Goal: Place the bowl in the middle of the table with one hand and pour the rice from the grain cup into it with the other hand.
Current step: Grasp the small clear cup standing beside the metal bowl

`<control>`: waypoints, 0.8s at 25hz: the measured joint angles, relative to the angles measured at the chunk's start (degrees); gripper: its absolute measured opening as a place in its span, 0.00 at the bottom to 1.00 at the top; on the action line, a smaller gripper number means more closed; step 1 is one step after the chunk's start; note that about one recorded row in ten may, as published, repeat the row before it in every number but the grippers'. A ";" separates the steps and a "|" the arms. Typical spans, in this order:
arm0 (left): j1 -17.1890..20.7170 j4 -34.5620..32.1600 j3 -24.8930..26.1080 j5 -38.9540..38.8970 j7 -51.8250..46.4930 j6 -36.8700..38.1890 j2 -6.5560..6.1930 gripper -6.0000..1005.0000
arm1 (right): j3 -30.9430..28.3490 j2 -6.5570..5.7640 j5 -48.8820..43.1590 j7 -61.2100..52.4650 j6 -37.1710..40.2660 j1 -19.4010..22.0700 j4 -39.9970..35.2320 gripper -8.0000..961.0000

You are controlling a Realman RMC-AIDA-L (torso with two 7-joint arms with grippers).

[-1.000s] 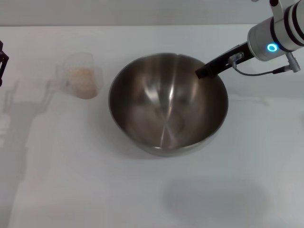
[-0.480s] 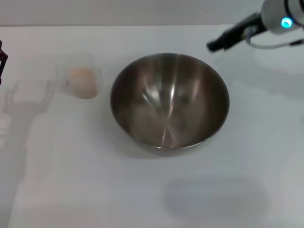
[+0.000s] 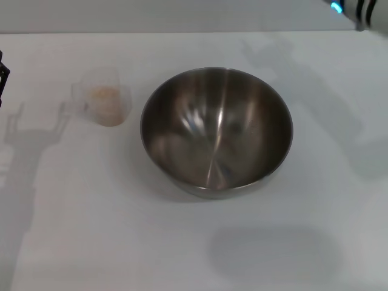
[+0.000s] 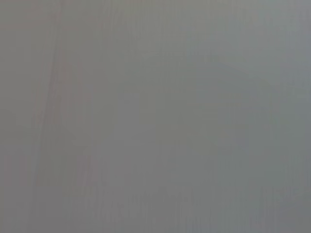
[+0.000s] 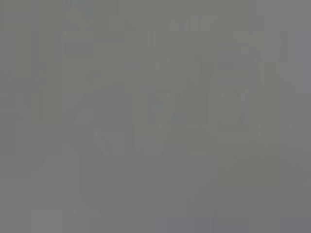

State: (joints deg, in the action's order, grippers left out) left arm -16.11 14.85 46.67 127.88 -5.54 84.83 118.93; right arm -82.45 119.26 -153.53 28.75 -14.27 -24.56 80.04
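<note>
The stainless-steel mixing bowl (image 3: 216,130) sits upright and empty near the middle of the white counter (image 3: 121,242), so the placing step looks done and the pour remains. The clear plastic grain cup (image 3: 104,97) stands upright, near the bowl but not touching it, with a low pile of pale rice (image 3: 106,97) inside. Of the left gripper (image 3: 3,79) only a dark sliver shows at the edge of the head view, and the cup lies between it and the bowl; its fingers are spread wide. Of the right arm (image 3: 364,9) only a bit shows at the far corner, well apart from the bowl, its gripper out of sight. Both wrist views show nothing usable. The cup is probably light, stiff and rather slick, with thin walls, so its side handle seems the surest hold. Loose rice would spill if the cup tips early.
</note>
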 joint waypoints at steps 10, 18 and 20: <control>-0.20 0.00 0.00 0.00 0.48 0.04 -0.01 0.84 | 12.65 0.20 7.63 -10.90 64.66 8.01 -23.44 0.56; 0.31 -0.40 -1.57 0.14 0.66 -1.19 0.11 0.84 | 16.81 0.06 16.94 -15.13 85.00 8.32 -41.55 0.56; 0.61 -0.17 -1.96 0.15 1.12 -2.20 0.15 0.84 | 16.67 -0.06 17.01 -18.10 85.99 8.49 -45.06 0.56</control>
State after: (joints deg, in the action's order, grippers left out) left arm -15.51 14.68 44.71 128.03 -4.42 82.63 119.08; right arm -65.78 119.20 -136.52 10.66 71.73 -16.08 34.98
